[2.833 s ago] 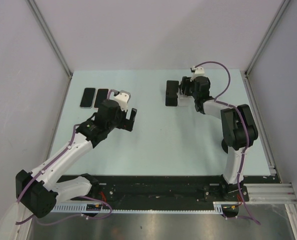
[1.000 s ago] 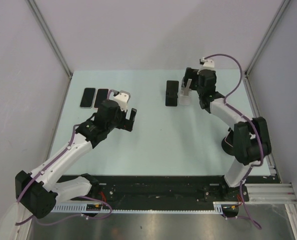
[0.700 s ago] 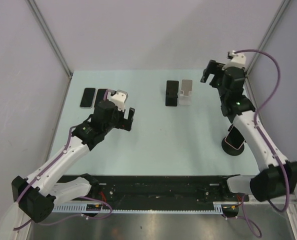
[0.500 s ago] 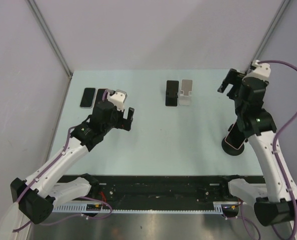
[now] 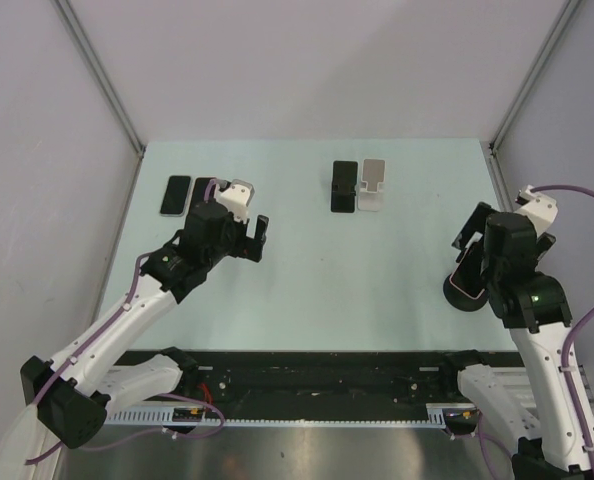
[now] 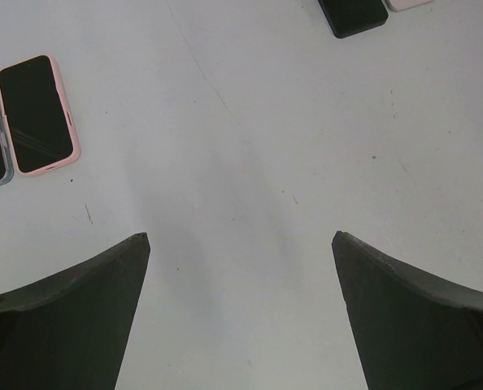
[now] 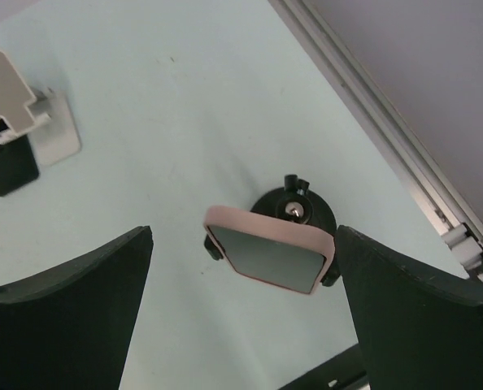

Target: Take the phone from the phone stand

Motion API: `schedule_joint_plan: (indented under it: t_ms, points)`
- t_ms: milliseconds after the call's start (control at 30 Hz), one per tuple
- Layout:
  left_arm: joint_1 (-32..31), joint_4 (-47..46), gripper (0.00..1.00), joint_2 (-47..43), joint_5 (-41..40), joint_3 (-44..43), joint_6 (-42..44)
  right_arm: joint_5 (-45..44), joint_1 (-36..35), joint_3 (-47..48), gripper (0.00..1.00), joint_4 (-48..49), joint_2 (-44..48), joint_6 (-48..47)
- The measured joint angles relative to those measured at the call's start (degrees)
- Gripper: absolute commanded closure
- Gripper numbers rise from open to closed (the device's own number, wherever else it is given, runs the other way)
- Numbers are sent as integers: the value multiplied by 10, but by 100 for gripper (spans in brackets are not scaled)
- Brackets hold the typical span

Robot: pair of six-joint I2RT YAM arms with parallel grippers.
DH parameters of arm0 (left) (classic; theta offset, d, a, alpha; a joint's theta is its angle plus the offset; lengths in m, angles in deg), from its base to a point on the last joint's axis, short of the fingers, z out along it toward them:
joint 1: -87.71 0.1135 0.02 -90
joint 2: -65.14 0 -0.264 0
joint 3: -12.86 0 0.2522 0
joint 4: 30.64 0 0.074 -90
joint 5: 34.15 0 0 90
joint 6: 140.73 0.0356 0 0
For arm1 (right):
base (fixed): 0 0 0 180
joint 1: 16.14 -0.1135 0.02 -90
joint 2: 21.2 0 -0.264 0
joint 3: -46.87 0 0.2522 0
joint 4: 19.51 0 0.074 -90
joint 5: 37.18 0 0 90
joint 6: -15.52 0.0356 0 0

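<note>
A phone in a pink case [image 7: 270, 253] sits tilted on a round black phone stand [image 7: 294, 210] near the table's right edge; it also shows in the top view [image 5: 466, 274]. My right gripper [image 7: 243, 231] is open and hovers above the phone, one finger on each side of it and not touching; in the top view my right gripper [image 5: 480, 240] is just behind the stand. My left gripper [image 5: 258, 238] is open and empty over the left-centre of the table, and the left wrist view [image 6: 241, 236] shows only bare table between the fingers.
A white stand [image 5: 375, 186] is at the back centre with a black phone [image 5: 344, 186] stand beside it. Two phones [image 5: 176, 195] lie at the back left; one has a pink case [image 6: 36, 114]. A metal rail [image 7: 388, 122] runs along the right edge.
My right arm has swung away from the white stand at the back centre, out to the right and nearer, to above the black stand holding the pink-cased phone. The left arm has barely moved.
</note>
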Motion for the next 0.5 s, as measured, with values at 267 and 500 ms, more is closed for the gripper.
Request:
schedule_joint_plan:
  t_ms: [267,500]
  points:
    - [0,0,0,0,2,0,0,-30,0,-78,0,-28,3,49]
    - [0,0,0,0,2,0,0,-48,0,-115,0,-1,2,59]
